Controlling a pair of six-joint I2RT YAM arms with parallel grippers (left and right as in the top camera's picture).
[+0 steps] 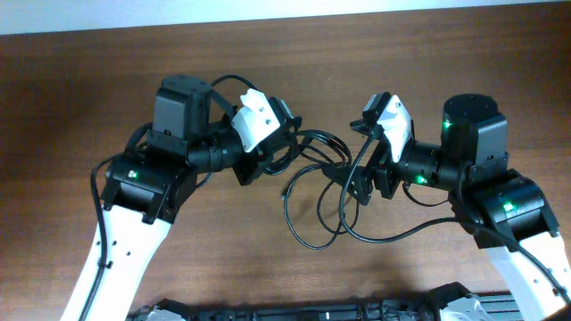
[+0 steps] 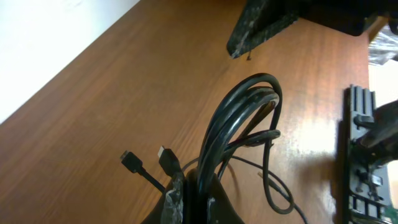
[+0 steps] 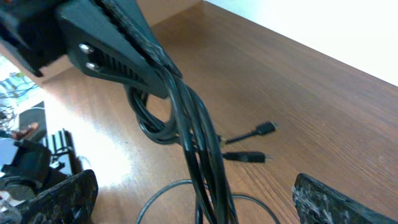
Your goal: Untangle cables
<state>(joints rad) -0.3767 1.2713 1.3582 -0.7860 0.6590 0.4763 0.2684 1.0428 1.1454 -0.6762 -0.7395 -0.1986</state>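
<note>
Left of centre in the overhead view, our left gripper [image 2: 194,186] is clamped tight on the cables [image 2: 219,124], whose loops spill toward mid-frame. Right of centre, our right gripper [image 3: 193,182] gapes wide and holds nothing, with strands running between its fingers. We should close the right gripper on the whole bunch, then let go with the left.

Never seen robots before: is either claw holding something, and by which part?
The left gripper pinches the cables by their bunched strands, near two plug ends; the right gripper is open, holding nothing.
</note>
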